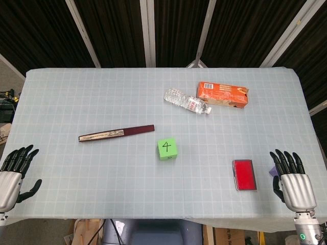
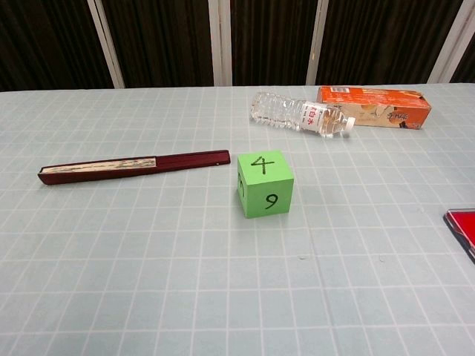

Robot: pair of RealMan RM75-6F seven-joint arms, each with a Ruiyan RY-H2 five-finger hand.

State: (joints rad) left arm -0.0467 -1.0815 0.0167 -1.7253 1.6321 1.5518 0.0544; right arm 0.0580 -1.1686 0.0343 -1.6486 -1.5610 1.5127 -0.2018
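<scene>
Left hand sits at the near left edge of the desk, palm down, fingers spread and released, grasping nothing. It appears only in the head view. Nothing lies just beside it; the closest item is the folded fan, well apart from it toward the middle.

Right hand sits at the near right edge, likewise with fingers extended, apart and released, holding nothing. A small purple object shows partly behind its thumb side; what it is cannot be told. Just beside this hand, on its inner side and not touching it, lies a red flat case with a grey rim, flat on the desk; the chest view catches only its corner.

Near the desk's middle stands a green cube, marked "4" on top and "9" on its front face in the chest view. To its left, apart from it, lies a closed dark red fan, its length running left to right.

Farther back, right of centre, a clear plastic bottle lies on its side, cap pointing right. An orange carton lies flat just behind the bottle's cap end, close to it; contact cannot be confirmed.
</scene>
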